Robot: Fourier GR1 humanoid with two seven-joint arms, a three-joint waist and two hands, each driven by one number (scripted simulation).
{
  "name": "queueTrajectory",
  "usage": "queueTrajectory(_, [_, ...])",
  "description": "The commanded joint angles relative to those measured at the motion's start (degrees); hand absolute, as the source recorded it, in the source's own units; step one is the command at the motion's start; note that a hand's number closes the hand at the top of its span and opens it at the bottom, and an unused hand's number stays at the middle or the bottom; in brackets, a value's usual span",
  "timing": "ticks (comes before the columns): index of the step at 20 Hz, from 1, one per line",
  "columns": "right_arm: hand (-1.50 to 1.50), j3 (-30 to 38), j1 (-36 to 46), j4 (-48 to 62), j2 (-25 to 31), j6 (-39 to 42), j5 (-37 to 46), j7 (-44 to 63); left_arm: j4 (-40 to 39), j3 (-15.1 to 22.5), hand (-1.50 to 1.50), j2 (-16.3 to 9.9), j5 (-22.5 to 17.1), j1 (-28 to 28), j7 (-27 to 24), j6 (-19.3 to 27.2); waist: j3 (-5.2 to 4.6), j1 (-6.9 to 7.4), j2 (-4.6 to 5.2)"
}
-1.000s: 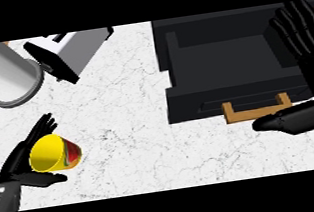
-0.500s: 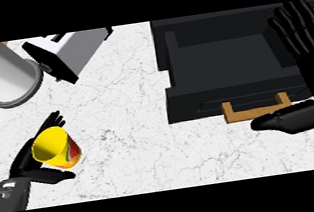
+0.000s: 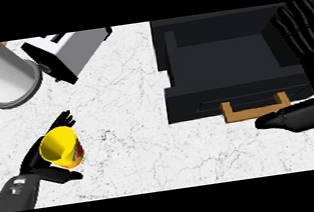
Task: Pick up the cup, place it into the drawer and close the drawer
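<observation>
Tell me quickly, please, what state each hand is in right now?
Left hand: open around the yellow cup, fingers and thumb stretched out.
Right hand: open, fingers straight, holding nothing, beside the open drawer.

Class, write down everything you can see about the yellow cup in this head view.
The cup is bright yellow with a red and dark patch on its lower side. It looks smooth, like plastic. It is tilted, with its yellow top turned toward the camera. It sits at the lower left of the white marbled counter, away from the open black drawer. The left robot hand is open around it, with fingers behind and the thumb below.
</observation>
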State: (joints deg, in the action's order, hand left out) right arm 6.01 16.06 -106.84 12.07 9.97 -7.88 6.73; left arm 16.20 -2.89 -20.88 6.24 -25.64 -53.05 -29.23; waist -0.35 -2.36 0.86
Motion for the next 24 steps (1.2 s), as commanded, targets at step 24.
queueTrajectory(24, [-1.5,2.19,-0.65,-3.04,1.6,-0.27,-1.24,3.94,8.12,-13.02,1.5,13.38,-12.64,-6.14,-13.63,16.91,0.27,1.47,-0.85])
